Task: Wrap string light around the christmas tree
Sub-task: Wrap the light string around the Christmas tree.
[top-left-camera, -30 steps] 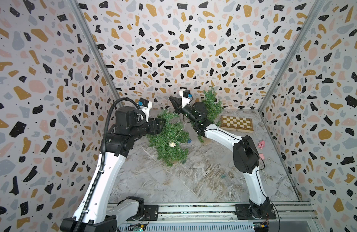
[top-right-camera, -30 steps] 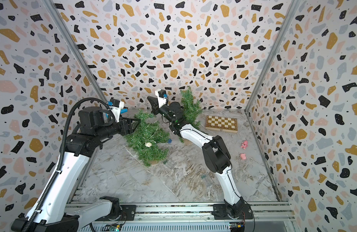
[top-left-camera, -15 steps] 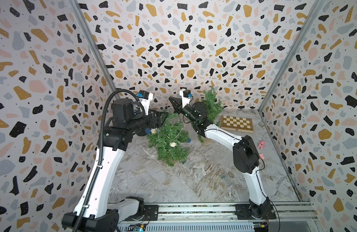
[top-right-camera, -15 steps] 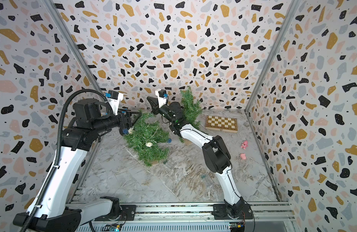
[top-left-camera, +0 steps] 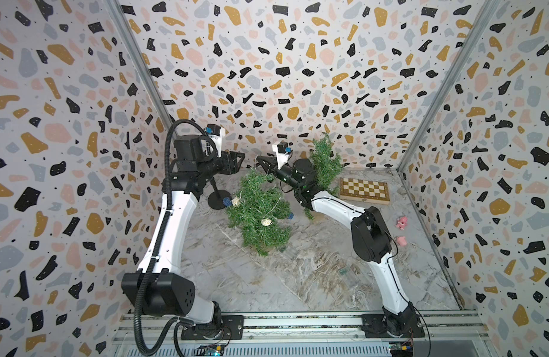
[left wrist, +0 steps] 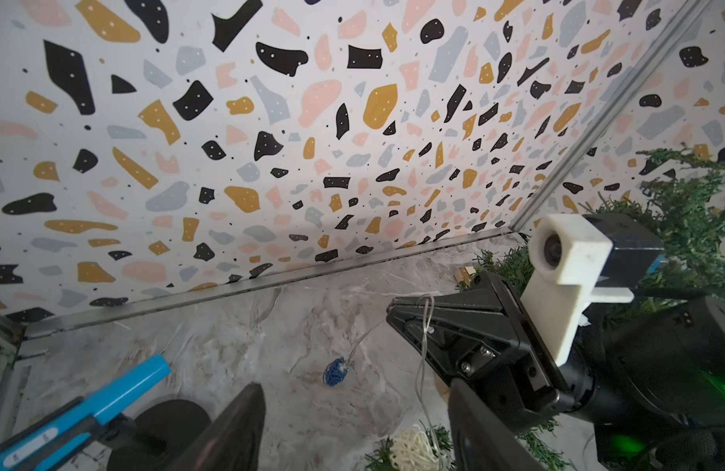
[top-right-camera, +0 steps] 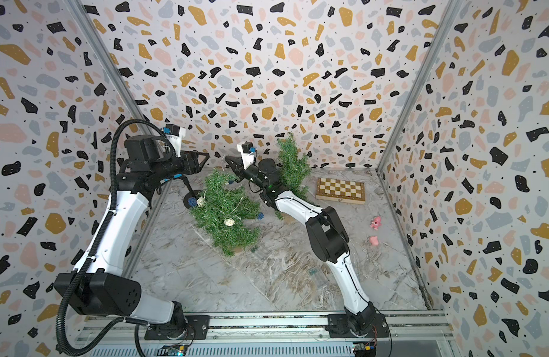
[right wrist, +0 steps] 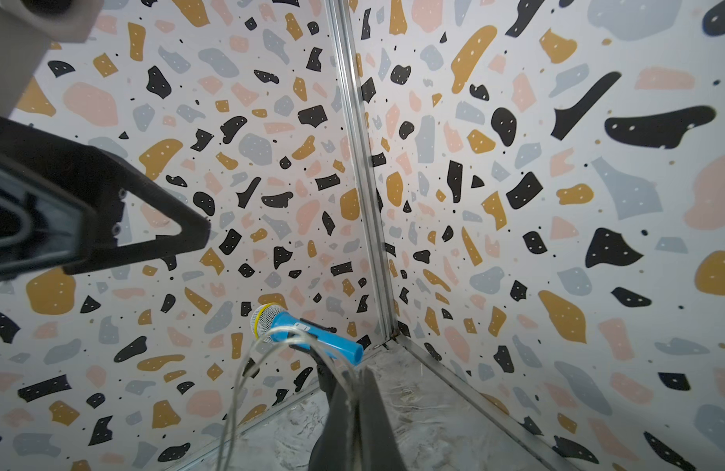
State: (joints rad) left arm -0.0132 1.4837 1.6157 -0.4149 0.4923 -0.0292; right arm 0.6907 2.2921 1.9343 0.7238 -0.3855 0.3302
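Comparing with a second back: the left gripper (top-left-camera: pixel 239 158) has climbed from the left flank of the christmas tree (top-left-camera: pixel 260 216) to the upper centre of the frame. It now sits level with the right gripper (top-left-camera: pixel 260 160) and just beside its tip, the two nose to nose above the tree's top. The right arm has shifted only slightly.

Fingers: the right pair is clenched on the string light (left wrist: pixel 423 346). In the left wrist view the thin wire loops over the pinched tip at centre right and hangs down. The left pair is spread apart with nothing between; both fingers show at the bottom edge of that view, with a blue ball (left wrist: pixel 334 371) of the string in the gap beyond.

String light location: partly draped on the tree at mid-frame, with a white ball (top-left-camera: pixel 266 221) on the front branches and blue ones at the left and right edges. The free run rises to the right gripper.

Reading: probably a hand-over being set up, with the left coming up to take the wire so the next turn can go round the tree. Wrap judged only partly done. The wire is fine and slack, so the left must close on it close to the right tip or it will likely miss.
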